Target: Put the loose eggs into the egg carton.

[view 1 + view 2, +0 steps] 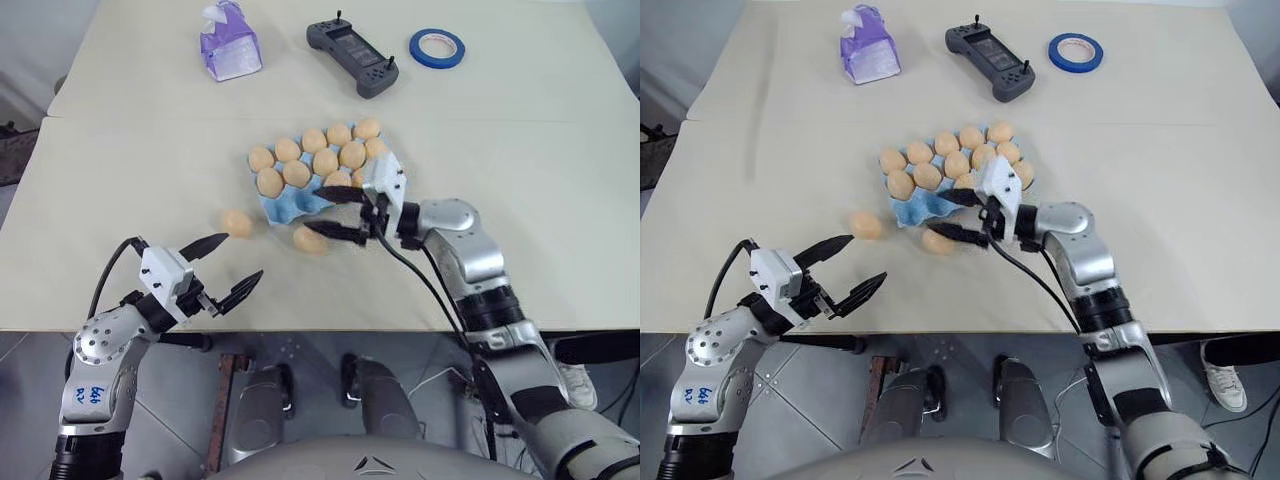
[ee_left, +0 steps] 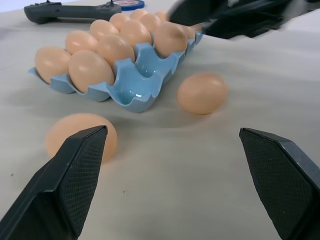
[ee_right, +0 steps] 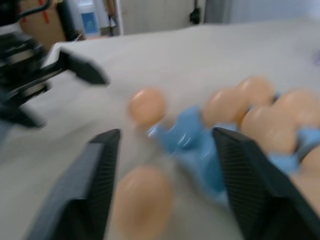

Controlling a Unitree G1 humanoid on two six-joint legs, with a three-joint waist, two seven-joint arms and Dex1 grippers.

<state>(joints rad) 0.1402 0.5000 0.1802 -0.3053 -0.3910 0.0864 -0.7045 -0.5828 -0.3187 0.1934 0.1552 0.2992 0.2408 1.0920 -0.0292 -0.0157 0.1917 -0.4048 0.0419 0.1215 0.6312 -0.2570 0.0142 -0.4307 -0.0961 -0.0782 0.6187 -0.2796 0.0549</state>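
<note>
**Two eggs still loose beside a nearly full carton**

The light-blue moulded egg carton sits mid-table, most cups filled with tan oval eggs. The right gripper hovers at its near edge, jaws parted and empty, above one loose egg. The left gripper waits wide open, empty, near the other loose egg.

Risk: a finger could nudge the egg so it rolls, or shove the light carton. The carton's empty cups are partly hidden by the right gripper.

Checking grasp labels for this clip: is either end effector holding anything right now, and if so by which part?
Nothing is held. The left end effector is open above the table, and the right end effector is open by the egg carton with no egg between its fingers.
</note>
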